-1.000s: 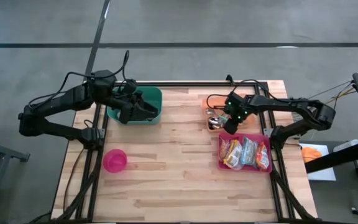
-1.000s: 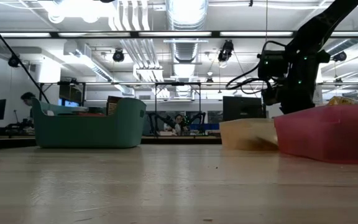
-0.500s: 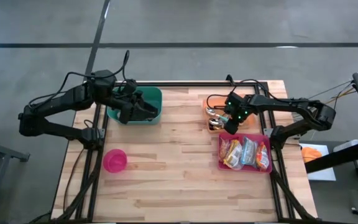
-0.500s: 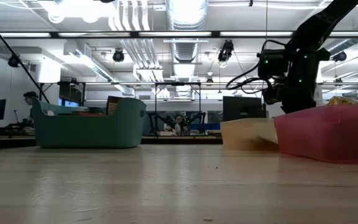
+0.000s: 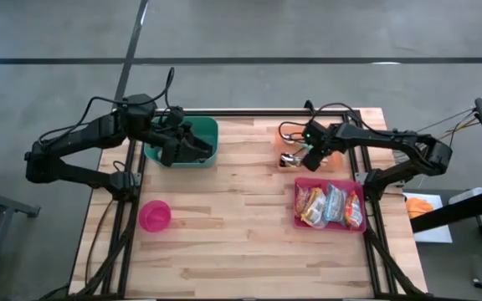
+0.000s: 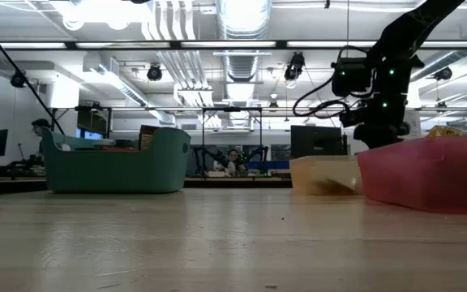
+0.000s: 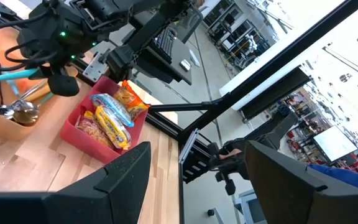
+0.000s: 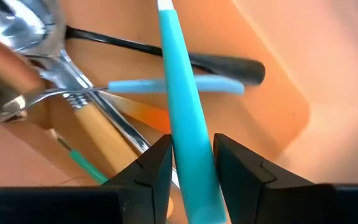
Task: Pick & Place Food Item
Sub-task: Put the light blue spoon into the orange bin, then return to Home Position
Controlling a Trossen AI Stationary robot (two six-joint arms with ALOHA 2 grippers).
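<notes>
Snack packets lie in a red tray at the table's right. Just beyond it, an orange bin holds spoons and other utensils. My right gripper reaches down into this bin and is shut on a blue utensil handle. In the low view its fingers are hidden behind the red tray. My left gripper hangs open over the teal tub at the far left, with nothing between its fingers. My right gripper pinches the blue handle between its two fingers, coming steeply from above. The handle runs along the fingers and away from them, passing over the other utensils in the bin. The view's edge cuts off its far end.
A pink cup stands near the table's left edge. A black metal frame runs along the table's far edge and sides. Bare wood lies between the cup and the red tray.
My right gripper has tipped over the orange bin. Its wrist has swung toward the table's far edge and stands a little higher in the low view.
</notes>
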